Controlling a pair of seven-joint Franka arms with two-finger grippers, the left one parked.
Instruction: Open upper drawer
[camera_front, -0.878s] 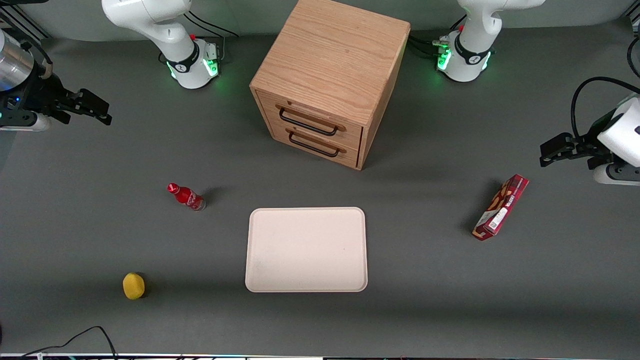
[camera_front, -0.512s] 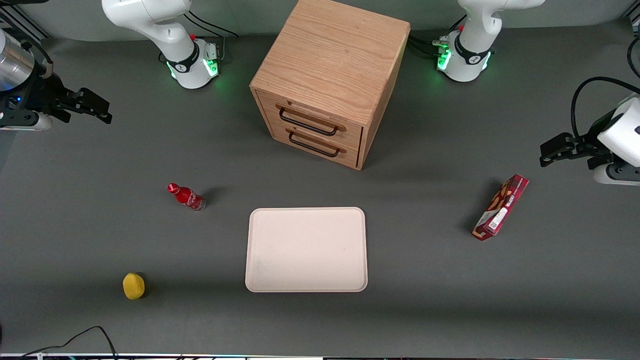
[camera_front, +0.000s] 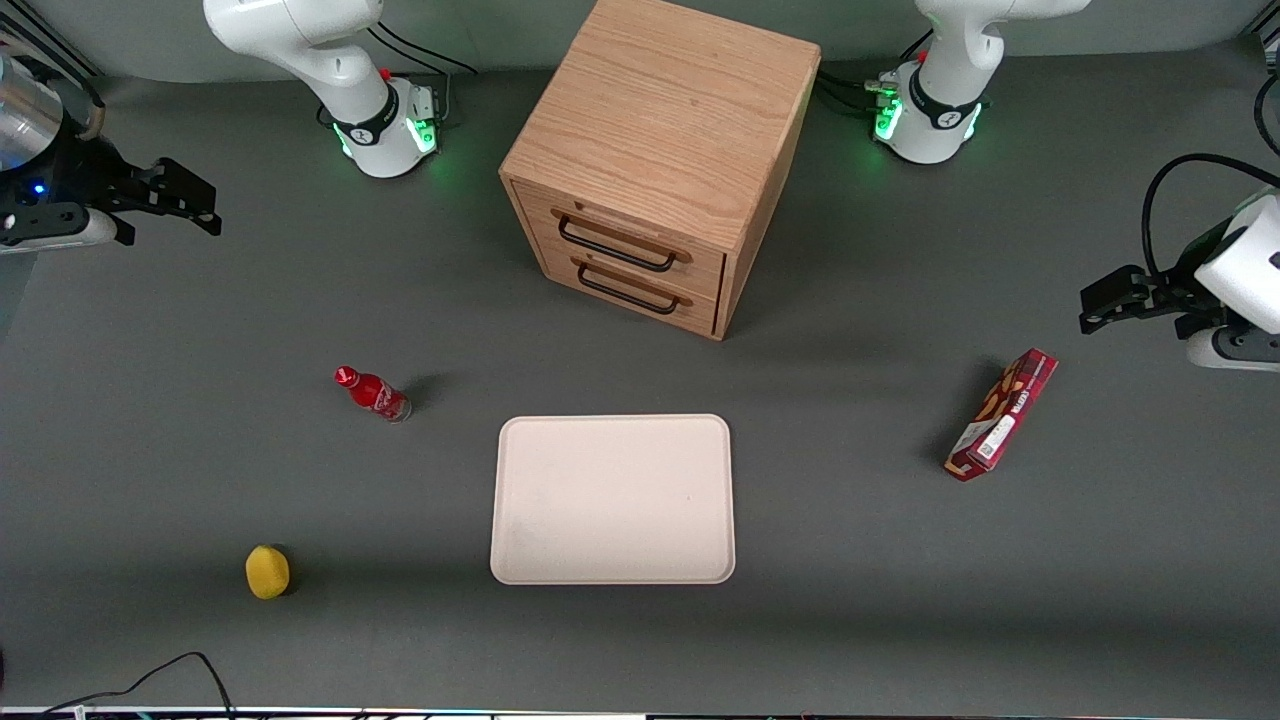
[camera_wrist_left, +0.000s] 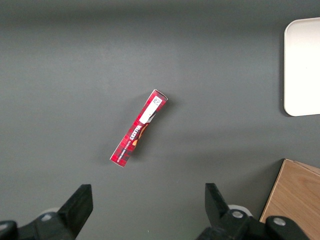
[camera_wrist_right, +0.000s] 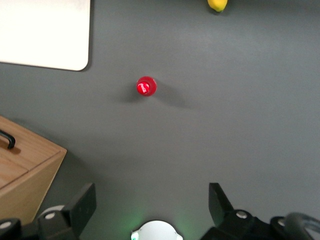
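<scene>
The wooden cabinet (camera_front: 660, 130) stands at the middle of the table's back, its front turned toward the working arm's end. The upper drawer (camera_front: 640, 232) is shut, with its thin black wire handle (camera_front: 615, 248) above the matching lower drawer (camera_front: 640, 290). My right gripper (camera_front: 212, 210) hovers above the table at the working arm's end, far from the cabinet, open and empty. In the right wrist view the gripper (camera_wrist_right: 152, 202) has its fingers (camera_wrist_right: 82, 202) wide apart, and a corner of the cabinet (camera_wrist_right: 30, 167) shows.
A red bottle (camera_front: 372, 393) stands between gripper and tray, also in the right wrist view (camera_wrist_right: 146, 86). A white tray (camera_front: 612, 498) lies nearer the camera than the cabinet. A yellow object (camera_front: 267, 571) lies near the table's front. A red box (camera_front: 1002, 414) lies toward the parked arm's end.
My right gripper has moved a little farther from the front camera. The drawers and the other things have not moved.
</scene>
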